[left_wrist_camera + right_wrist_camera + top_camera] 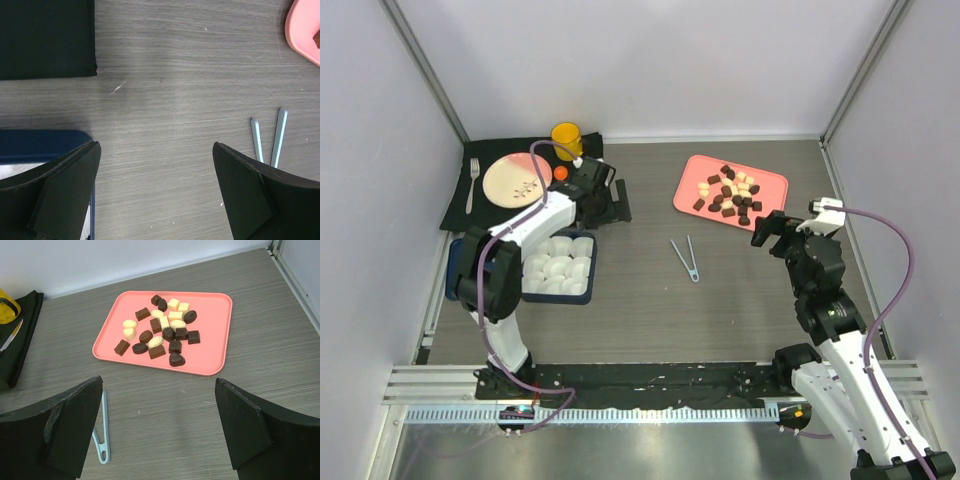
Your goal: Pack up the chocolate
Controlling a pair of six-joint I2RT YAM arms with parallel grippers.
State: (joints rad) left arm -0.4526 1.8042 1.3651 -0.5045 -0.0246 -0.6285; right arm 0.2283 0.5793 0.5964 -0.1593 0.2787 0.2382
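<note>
Chocolate [169,333] is lying piled on the pink tray [215,340], well apart from the blue box [560,297] of paper cups [558,265], while you are holding the left gripper [156,160] and right gripper [160,395] spread wide and empty, so you are likely needing the tongs [686,258] next.

Robot lab cell, white panel walls [650,60], aluminium frame [427,70] (wood-grain table [720,320] inside)

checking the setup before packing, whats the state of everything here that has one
chocolates: loose on the pink tray, none packed
tongs: flat on the table, tips apart, untouched
blue box: open, white cups showing no chocolate
left gripper: jaws open, empty
right gripper: jaws open, empty
</note>
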